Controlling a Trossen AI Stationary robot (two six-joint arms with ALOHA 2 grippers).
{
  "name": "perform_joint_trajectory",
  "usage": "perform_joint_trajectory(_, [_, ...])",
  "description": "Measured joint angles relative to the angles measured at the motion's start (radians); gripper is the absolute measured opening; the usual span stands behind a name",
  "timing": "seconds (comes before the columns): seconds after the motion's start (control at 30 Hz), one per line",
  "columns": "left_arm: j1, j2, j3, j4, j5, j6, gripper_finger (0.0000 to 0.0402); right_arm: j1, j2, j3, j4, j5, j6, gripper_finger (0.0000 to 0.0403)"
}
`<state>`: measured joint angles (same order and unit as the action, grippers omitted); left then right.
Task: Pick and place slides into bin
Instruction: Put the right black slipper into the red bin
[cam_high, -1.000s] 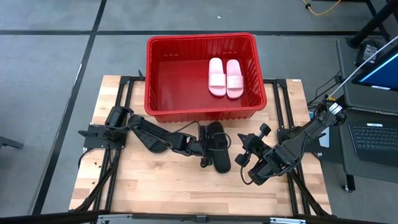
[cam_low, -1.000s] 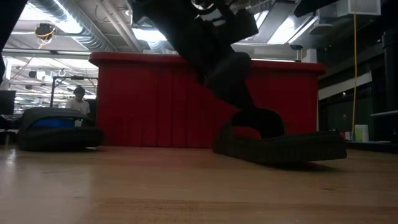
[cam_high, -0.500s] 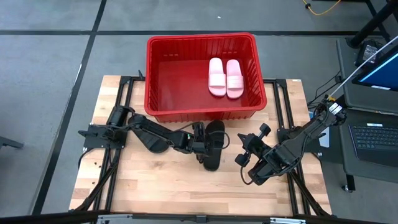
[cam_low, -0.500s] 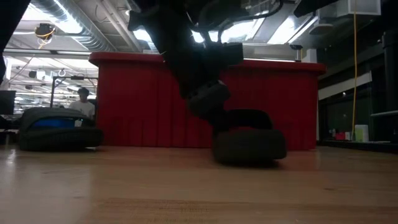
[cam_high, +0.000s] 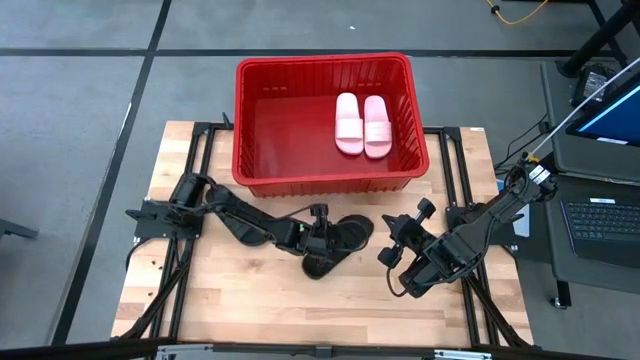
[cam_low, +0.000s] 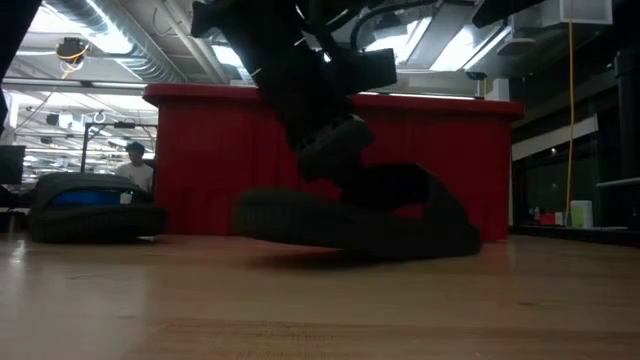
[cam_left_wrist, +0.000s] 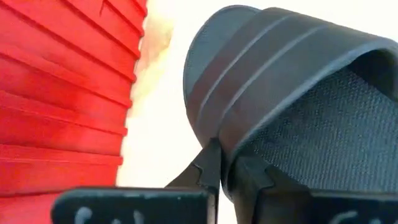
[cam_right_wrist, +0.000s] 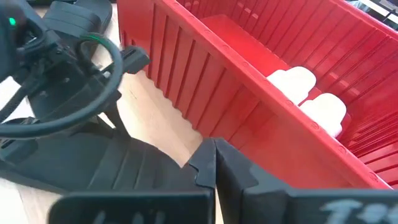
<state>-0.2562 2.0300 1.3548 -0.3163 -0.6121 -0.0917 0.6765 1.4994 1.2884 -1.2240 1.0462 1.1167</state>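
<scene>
Left gripper (cam_high: 325, 240): its two fingers (cam_left_wrist: 210, 167) are closed on the wide strap of a black slide (cam_high: 338, 246), one finger on each side of the strap's edge, as the left wrist view shows at close range. The black slide lies slantwise on the tabletop (cam_high: 250, 300), just in front of the near wall of the bin (cam_high: 322, 182); in the low view the sole (cam_low: 350, 225) appears tilted, with one end raised off the wood. The left arm (cam_high: 240, 220) reaches low across the tabletop from its base at the left edge.

Right gripper (cam_high: 400, 245): its fingers are closed together and hold nothing; it waits just to the right of the black slide, near the bin's front right corner.

Bin: red, ribbed, standing at the far edge of the tabletop. Two pale pink slides (cam_high: 361, 124) lie side by side inside it, toward its right wall; the right wrist view shows them (cam_right_wrist: 311, 99) beyond the near rim.

Two black slides can be made out in the high view.
</scene>
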Motion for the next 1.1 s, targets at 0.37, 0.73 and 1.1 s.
perform_joint_trajectory(0.37, [-0.047, -0.086, -0.001, 0.002, 0.047, 0.076, 0.0006, 0.000, 0.000, 0.000, -0.002, 0.000, -0.003, 0.0005])
perform_joint_trajectory(0.73, [-0.067, -0.301, -0.001, -0.027, 0.041, 0.290, 0.0004, 0.015, 0.000, 0.044, 0.127, -0.019, -0.375, 0.0005])
perform_joint_trajectory(1.1, [-0.044, -0.483, 0.000, -0.087, 0.115, 0.429, 0.0004, 0.016, -0.003, 0.243, 0.232, -0.159, -0.920, 0.0005])
